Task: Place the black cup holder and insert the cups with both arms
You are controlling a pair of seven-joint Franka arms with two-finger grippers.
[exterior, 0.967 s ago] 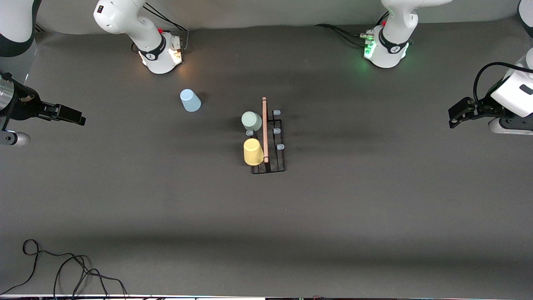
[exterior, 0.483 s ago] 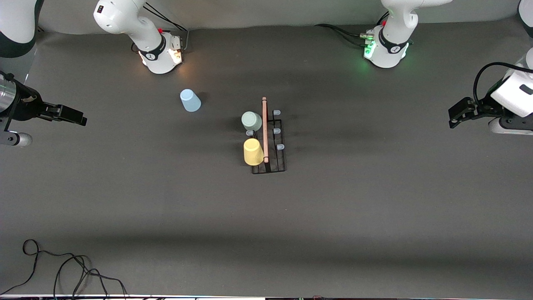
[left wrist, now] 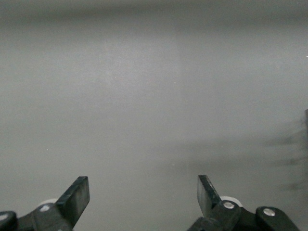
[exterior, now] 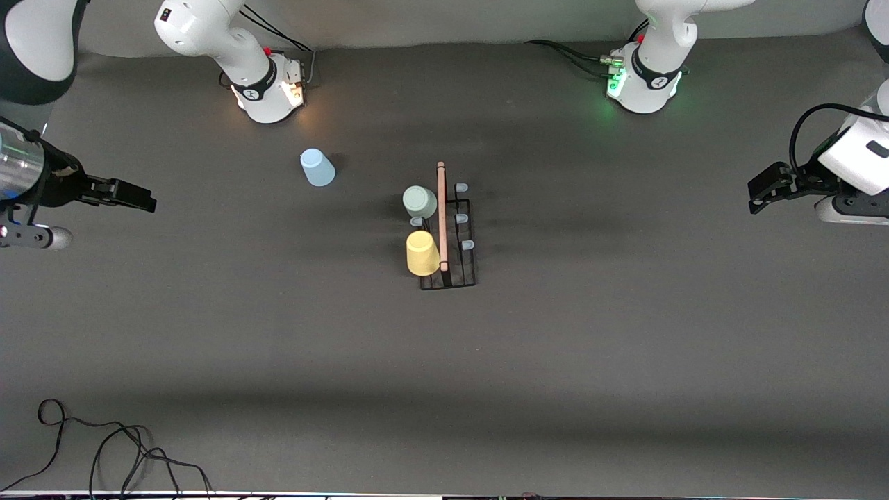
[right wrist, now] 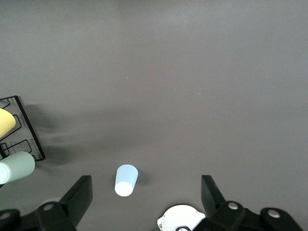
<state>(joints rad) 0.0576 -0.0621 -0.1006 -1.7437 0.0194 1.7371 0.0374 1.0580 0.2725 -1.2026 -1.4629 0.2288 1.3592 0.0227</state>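
Observation:
The black cup holder (exterior: pixel 458 267) with its wooden rod (exterior: pixel 442 215) stands mid-table. A grey-green cup (exterior: pixel 419 201) and a yellow cup (exterior: pixel 421 253) sit upside down on its pegs, on the rod's side toward the right arm's end. The light blue cup (exterior: pixel 317 167) stands upside down on the table, apart, near the right arm's base. My right gripper (exterior: pixel 139 199) hangs open over the right arm's end of the table. Its wrist view shows the blue cup (right wrist: pixel 126 180), the holder (right wrist: pixel 21 127) and open, empty jaws (right wrist: pixel 146 187). My left gripper (exterior: pixel 758 197) waits open (left wrist: pixel 142 187) over the left arm's end.
The arm bases (exterior: pixel 267 90) (exterior: pixel 642 83) stand along the table edge farthest from the front camera. Four capped pegs (exterior: pixel 462 218) on the holder are bare. A black cable (exterior: pixel 104 444) lies at the near corner toward the right arm's end.
My right gripper has moved a little toward the middle of the table. The left arm, the cups and the holder have not moved.

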